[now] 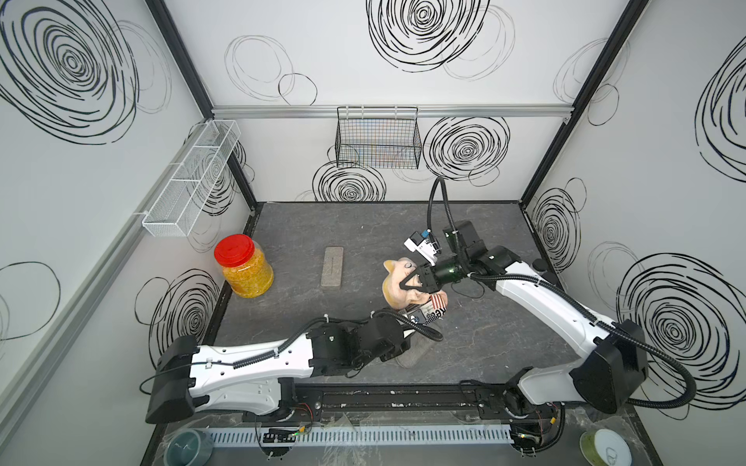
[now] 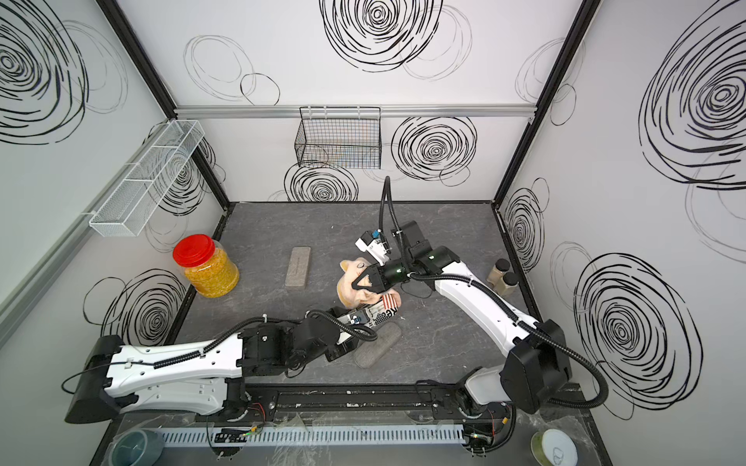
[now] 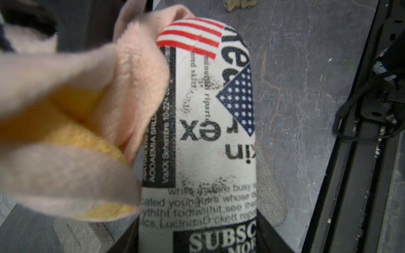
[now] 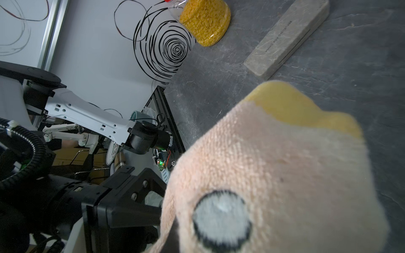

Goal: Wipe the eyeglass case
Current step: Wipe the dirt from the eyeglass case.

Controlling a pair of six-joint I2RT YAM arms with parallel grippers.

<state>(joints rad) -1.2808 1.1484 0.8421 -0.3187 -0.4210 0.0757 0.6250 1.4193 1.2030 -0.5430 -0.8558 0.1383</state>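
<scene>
The eyeglass case [image 3: 203, 131] is white with newspaper print and a stars-and-stripes patch. It shows in both top views [image 1: 435, 312] [image 2: 381, 312], near the middle of the table. My left gripper [image 3: 197, 237] is shut on its near end, with a black finger [image 3: 270, 237] on each side. My right gripper [image 1: 408, 282] is shut on a pink and yellow plush toy [image 1: 393, 292] [image 4: 274, 164]. The toy [image 3: 87, 105] is draped against the case's far end and one long side. It hides the right fingertips in the right wrist view.
A grey rectangular case [image 1: 333, 266] lies flat behind. A grey fabric case [image 2: 377, 347] lies beside my left wrist. A red-lidded jar [image 1: 242, 266] stands at the left wall, and two small bottles [image 2: 502, 278] at the right wall. A black wire basket [image 1: 377, 137] hangs on the back wall.
</scene>
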